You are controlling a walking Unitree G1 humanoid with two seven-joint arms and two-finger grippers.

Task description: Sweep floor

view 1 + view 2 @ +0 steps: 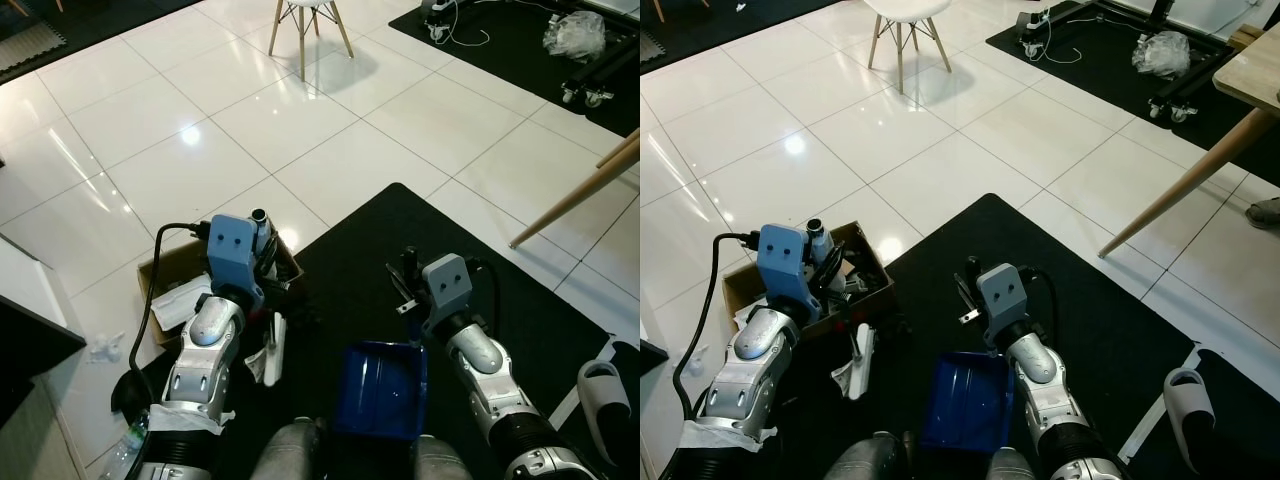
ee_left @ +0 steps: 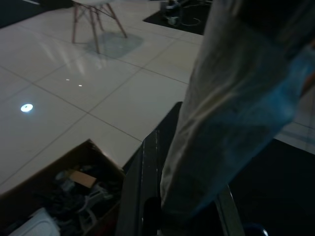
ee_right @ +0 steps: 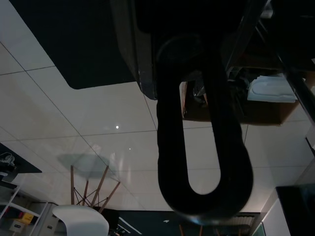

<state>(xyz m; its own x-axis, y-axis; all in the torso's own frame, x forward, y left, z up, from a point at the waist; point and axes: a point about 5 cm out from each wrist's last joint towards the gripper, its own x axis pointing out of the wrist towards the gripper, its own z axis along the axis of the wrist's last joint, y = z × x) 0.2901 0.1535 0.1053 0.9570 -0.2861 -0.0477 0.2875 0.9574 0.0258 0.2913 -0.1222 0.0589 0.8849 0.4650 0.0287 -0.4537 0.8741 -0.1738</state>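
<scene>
A cardboard box is crowding the left end effector, while open white tile floor is lying ahead, a chair and slanted wooden leg standing farther off.

Floor: you see glossy white tile, smooth, mirroring the ceiling lights.
Mat: matt black, with a dull, soft-looking surface.
Dustpan: smooth blue plastic with a slight sheen.
Dustpan handle: a dark, smooth plastic loop.
Box: plain brown cardboard, matt, with rough torn flaps.
Chair: pale wooden legs under a smooth white seat.
Arms: silver metal, satin finish, with matt blue plastic wrist housings.
Slipper: grey and rubbery-looking.
</scene>
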